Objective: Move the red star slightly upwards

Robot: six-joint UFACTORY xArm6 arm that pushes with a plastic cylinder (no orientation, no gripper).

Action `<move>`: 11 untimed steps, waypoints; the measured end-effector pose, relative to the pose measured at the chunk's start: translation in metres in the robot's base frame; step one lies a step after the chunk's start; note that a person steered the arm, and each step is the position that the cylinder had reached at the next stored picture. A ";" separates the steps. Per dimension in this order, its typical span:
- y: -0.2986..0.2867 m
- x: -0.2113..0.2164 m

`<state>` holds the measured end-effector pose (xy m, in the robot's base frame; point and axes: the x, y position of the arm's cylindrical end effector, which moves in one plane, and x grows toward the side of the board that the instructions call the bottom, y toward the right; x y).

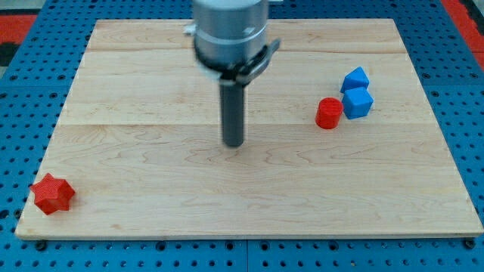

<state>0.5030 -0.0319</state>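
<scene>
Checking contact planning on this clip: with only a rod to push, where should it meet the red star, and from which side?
Best guess: my tip should press the red star on its lower edge, coming from the view's bottom, centred between its points so it slides up rather than spins. It sits near the board's bottom-left corner, so room below is tight.

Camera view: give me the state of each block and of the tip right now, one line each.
red star: flat on the board, bottom-left corner, untouched.
red cylinder: upright, touching the lower blue block.
lower blue block: resting at right.
upper blue block: just above it.
my tip: mid-board, clear of every block.
</scene>
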 end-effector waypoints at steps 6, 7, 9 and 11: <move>-0.242 -0.001; -0.217 -0.022; -0.250 -0.027; -0.262 -0.004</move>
